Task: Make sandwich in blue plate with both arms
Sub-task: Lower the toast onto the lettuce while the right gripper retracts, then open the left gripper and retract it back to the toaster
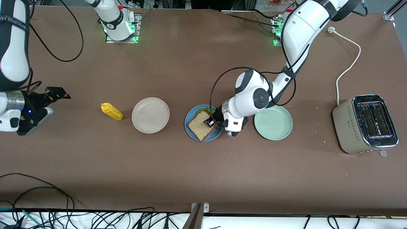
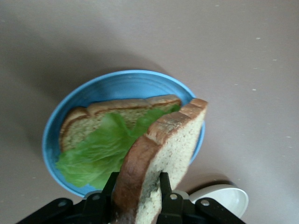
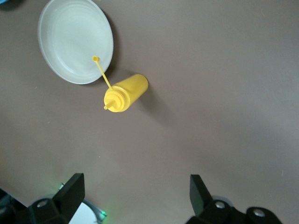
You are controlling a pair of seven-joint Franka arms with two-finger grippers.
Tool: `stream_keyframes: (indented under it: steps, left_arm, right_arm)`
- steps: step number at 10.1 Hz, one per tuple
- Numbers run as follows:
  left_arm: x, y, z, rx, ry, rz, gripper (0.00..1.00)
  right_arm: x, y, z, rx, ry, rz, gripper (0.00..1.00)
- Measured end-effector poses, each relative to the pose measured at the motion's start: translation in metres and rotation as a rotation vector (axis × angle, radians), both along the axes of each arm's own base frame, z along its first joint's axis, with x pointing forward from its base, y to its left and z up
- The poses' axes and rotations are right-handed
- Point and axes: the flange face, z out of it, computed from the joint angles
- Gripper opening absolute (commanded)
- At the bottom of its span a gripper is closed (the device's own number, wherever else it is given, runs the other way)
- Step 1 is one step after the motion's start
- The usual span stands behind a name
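Note:
The blue plate lies mid-table and holds a bread slice with a green lettuce leaf on it. A second bread slice leans tilted over the lettuce. My left gripper is opening at the edge of this upper slice, one finger against each face. My right gripper hangs open and holds nothing, over bare table at the right arm's end, where that arm is moving.
A yellow mustard bottle lies beside a beige plate, toward the right arm's end. A mint-green plate sits just past the blue plate, toward the left arm's end. A toaster stands at that end with its cord.

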Motion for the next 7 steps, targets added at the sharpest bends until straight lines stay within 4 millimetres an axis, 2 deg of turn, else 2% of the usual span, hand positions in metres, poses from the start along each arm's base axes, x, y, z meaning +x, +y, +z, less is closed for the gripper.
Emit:
stream_keyframes:
  steps: [3, 4, 5, 7]
  left_arm:
    - [-0.003, 0.011, -0.012, 0.044, 0.078, -0.031, 0.51]
    - [-0.005, 0.015, -0.017, 0.057, 0.100, -0.039, 0.57]
    - [-0.007, 0.017, -0.020, 0.070, 0.121, -0.049, 0.69]
    - [-0.019, 0.012, -0.028, 0.123, 0.155, -0.108, 0.82]
  right_arm:
    - [-0.039, 0.028, 0.032, -0.184, -0.051, -0.257, 1.00]
    - [-0.054, 0.035, 0.043, -0.213, -0.081, -0.355, 1.00]
    - [-0.069, 0.039, 0.056, -0.224, -0.105, -0.430, 1.00]
    - [-0.087, 0.042, 0.097, -0.213, -0.188, -0.493, 1.00]
